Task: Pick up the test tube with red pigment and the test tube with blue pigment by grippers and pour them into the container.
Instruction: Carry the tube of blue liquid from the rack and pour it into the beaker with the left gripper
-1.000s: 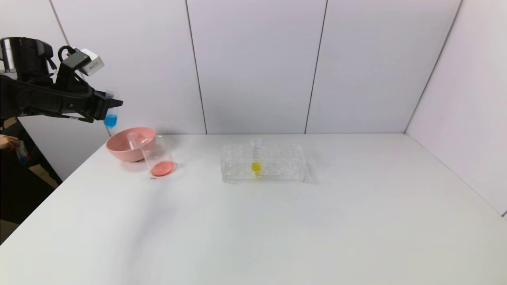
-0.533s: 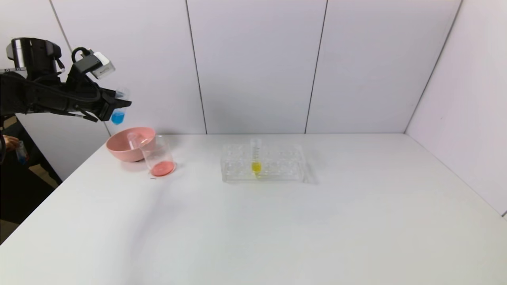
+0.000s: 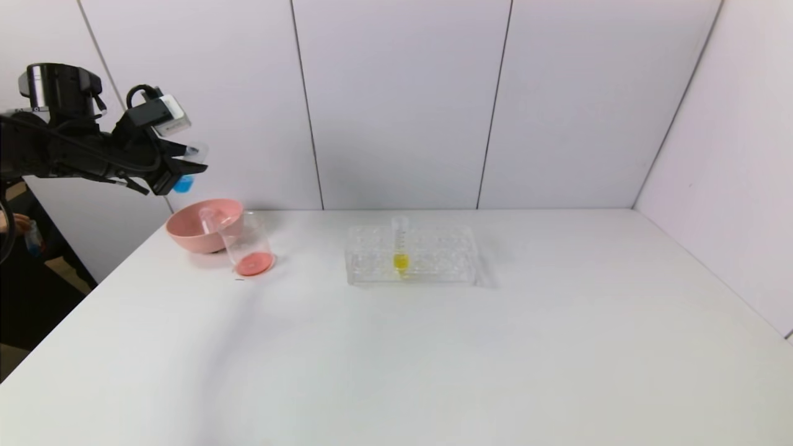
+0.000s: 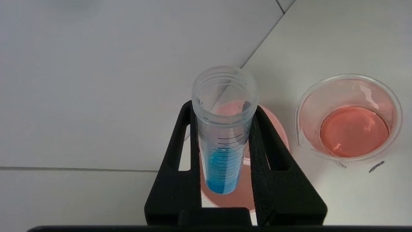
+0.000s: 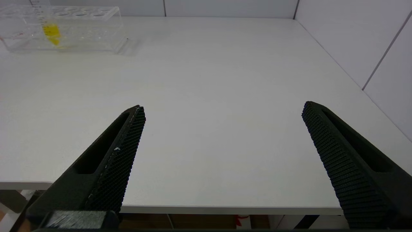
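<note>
Nearest the camera, at the lower edge of the table (image 5: 225, 96), the right gripper (image 5: 222, 161) is parked with its jaws spread wide and empty; it does not appear in the head view. Mid-frame, the clear rack (image 3: 411, 255) holds one yellow tube (image 3: 400, 244) upright. Farther, at centre left, the beaker (image 3: 248, 249) stands just beside the pink bowl (image 3: 195, 230), which lies to its left and slightly behind; the beaker holds a red-orange layer, and an empty tube (image 3: 209, 218), probably the spent red one, leans in the bowl. Farthest, at upper left, the left gripper (image 3: 186, 164) hangs well above the bowl, its jaws clamped on the blue tube (image 4: 225, 129). The tube's long axis is tilted toward horizontal, mouth pointing forward and right, blue liquid pooled at the conical end. The governing relation: the beaker lies below and to the right of the tube mouth, which in the left wrist view is over the bowl, not the beaker. Judged, the pour requires a shift right and down before further tilting; the left arm is the nearer one.
</note>
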Available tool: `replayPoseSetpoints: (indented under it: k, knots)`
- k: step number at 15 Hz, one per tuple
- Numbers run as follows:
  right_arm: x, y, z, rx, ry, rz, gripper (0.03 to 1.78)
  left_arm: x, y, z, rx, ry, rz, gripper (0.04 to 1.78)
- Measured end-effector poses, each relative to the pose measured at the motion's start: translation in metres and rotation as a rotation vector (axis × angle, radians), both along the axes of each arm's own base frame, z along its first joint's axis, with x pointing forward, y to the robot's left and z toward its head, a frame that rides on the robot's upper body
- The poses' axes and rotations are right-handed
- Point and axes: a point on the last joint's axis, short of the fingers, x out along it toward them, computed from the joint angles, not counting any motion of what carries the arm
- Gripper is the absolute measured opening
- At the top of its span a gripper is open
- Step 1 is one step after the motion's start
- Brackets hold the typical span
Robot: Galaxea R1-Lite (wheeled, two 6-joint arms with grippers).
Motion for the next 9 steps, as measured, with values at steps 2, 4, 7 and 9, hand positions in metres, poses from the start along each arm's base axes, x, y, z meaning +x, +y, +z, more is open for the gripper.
replayPoseSetpoints:
  k: [2,4,7,9]
  knots:
    - [0.0,0.0,0.0,0.0,0.0,0.0,1.77,0.0003,0.0003,0.0011,0.077,-0.014,-0.029,0.45]
    - [0.0,0.0,0.0,0.0,0.0,0.0,1.77,0.0005,0.0004,0.0016,0.165,-0.03,-0.063,0.45]
    - [0.0,0.0,0.0,0.0,0.0,0.0,1.77,0.0011,0.0001,0.0021,0.209,-0.046,-0.081,0.45]
    - [0.0,0.0,0.0,0.0,0.0,0.0,1.77,0.0008,-0.0002,0.0025,0.234,-0.055,-0.091,0.45]
